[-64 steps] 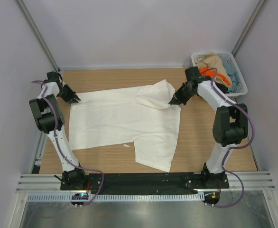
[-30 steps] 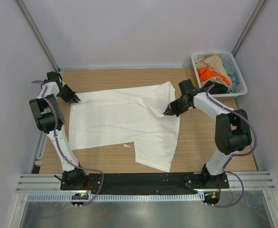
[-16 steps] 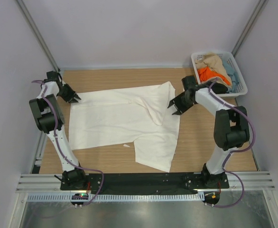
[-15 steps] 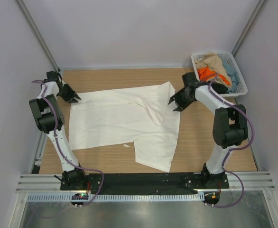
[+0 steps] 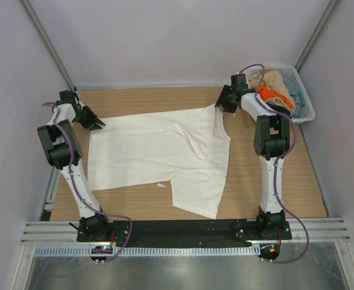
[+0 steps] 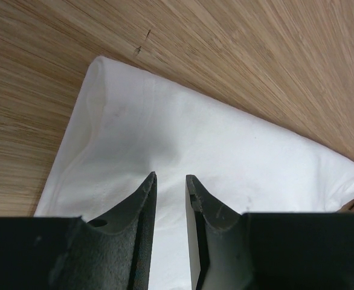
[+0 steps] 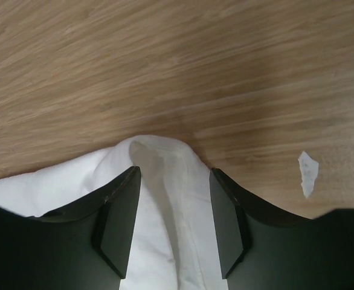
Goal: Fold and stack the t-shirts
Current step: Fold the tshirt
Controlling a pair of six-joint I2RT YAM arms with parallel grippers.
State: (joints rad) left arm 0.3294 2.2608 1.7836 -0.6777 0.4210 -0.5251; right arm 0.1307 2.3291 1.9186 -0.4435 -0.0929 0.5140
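White t-shirt (image 5: pixel 159 157) shown flat on the table (image 5: pixel 135 99), folding barely begun. Right gripper (image 7: pixel 174 171) is spread astride its far right corner and left gripper (image 6: pixel 168 176) is narrowly parted over the far left; nothing is pinched. Other t-shirts (image 5: pixel 273 81) lie unfolded in the basket (image 5: pixel 304 103).

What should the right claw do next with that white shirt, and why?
Probably close the right gripper on the white t-shirt. Its open jaws already straddle the shirt's far corner, which lies loose between them, so a pinch there would let it lift that corner for a fold.
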